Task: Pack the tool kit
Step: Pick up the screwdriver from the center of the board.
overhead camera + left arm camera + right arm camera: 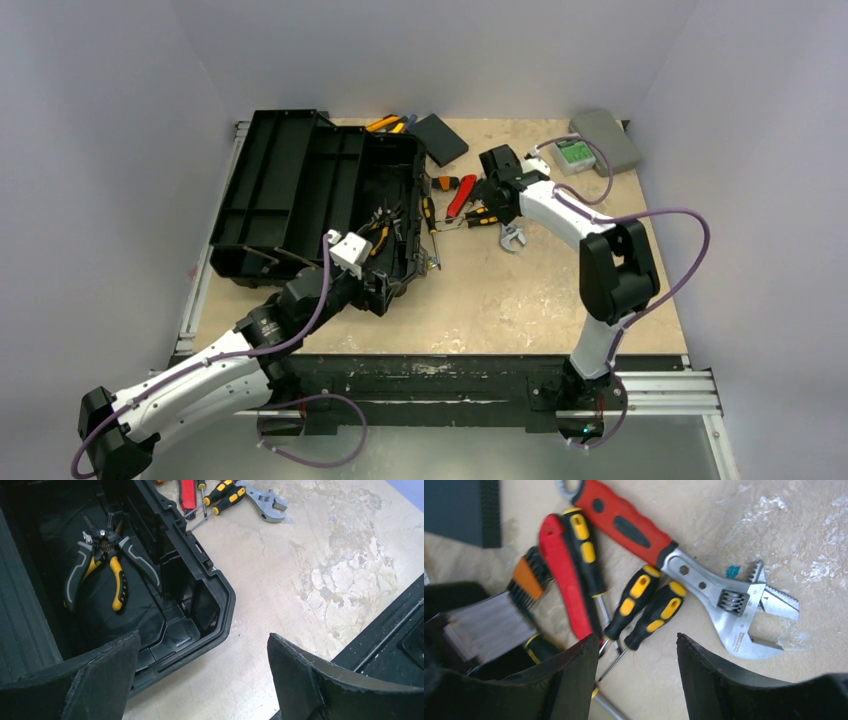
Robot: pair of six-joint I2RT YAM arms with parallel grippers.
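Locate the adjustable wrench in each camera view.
Top external: wrench mid-table, right of the toolbox.
Left wrist: wrench at the top edge, right of centre.
Right wrist: wrench centre-right, red handle running up-left.
Shared landmark: the two yellow-and-black screwdrivers beside its head.

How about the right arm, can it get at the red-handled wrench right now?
Probably yes: the wrench lies uncovered on the table, two screwdrivers alongside, and the right tool hovers open close above it.

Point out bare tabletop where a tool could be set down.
Bare: the table's near half, between the toolbox corner and the right arm. Crowded: the screwdrivers and wrench beside the toolbox's right wall.
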